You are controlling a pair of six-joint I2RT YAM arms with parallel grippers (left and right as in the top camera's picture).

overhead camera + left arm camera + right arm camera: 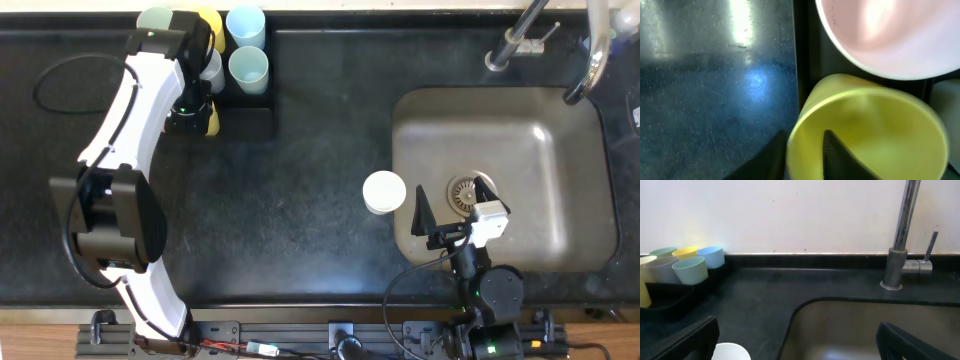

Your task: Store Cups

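Right tool (pixel 797 327): spread wide and empty, poised at the left rim of the sink (pixel 560 150), lower right of the top view.
White cup (pixel 384 192): alone on the bench (pixel 300 220), just beside that rim, not yet stored.
Left tool (pixel 804 134): opening around the wall of a yellow cup (pixel 865 130), one finger inside and one outside, in the middle of the front row of the black tray (pixel 250 115), upper left of the top view.
Step in hand: apparently seating this yellow cup in the tray.
Next move: likely calls for lifting straight clear without tipping neighbours; the white cup then awaits collection.
Count: nine cups. Eight are at the tray: the left tool's yellow cup, a second yellow cup (pixel 209 17), a grey cup (pixel 660 270), a teal cup (pixel 248 68), a blue cup, a green cup, a cream cup and a pink cup. The white one is on the bench. One tray; two tools.
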